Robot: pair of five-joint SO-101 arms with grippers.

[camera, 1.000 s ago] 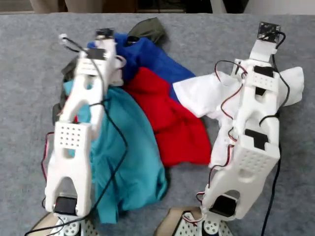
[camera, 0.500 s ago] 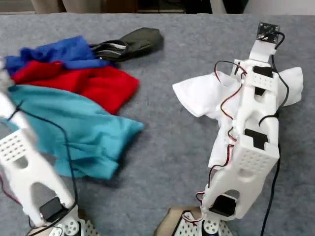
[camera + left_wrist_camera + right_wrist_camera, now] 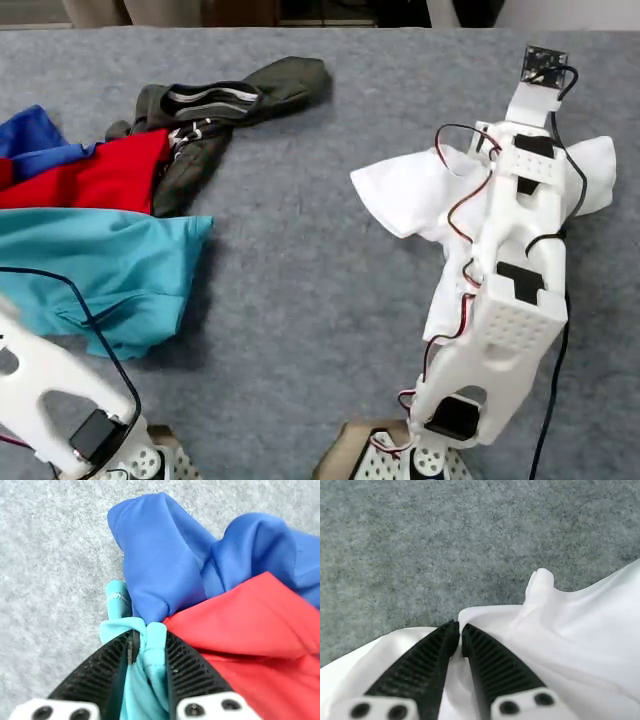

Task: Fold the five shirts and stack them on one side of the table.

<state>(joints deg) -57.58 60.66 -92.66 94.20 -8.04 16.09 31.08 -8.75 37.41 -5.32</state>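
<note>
1. I see the left arm [image 3: 55, 395] based at the near left corner. It leans low and out toward the left edge of the table [image 3: 300, 300].
2. The left gripper [image 3: 148, 636] has its fingers narrowed to a slim gap and clamps a bunched fold of the teal shirt [image 3: 150, 655]. The cloth fills the space between the ribbed pads [image 3: 187, 667].
3. In the left wrist view, the blue shirt [image 3: 165, 555] and red shirt [image 3: 250, 625] bunch right against the pinched fold.
4. The right arm [image 3: 505, 290] stretches from its near base straight toward the far side and lies over the white shirt [image 3: 405, 195].
5. The right gripper [image 3: 459, 627] has its fingers almost together, with only a sliver between them. The tips sit at the far edge of the white shirt [image 3: 580, 630]. I cannot tell whether any cloth is caught between them.
6. From the high view, the teal shirt [image 3: 110, 260] is spread at the near left, with a black cable [image 3: 85, 305] crossing it.
7. The red shirt [image 3: 95, 180] lies just beyond it and touches it. The blue shirt [image 3: 35, 140] is farther back at the left edge.
8. A dark green shirt [image 3: 235, 95] lies crumpled at the far left-centre, with one end touching the red shirt.
9. The white shirt is on the right, well apart from the other four, and none of the shirts is folded.
</note>
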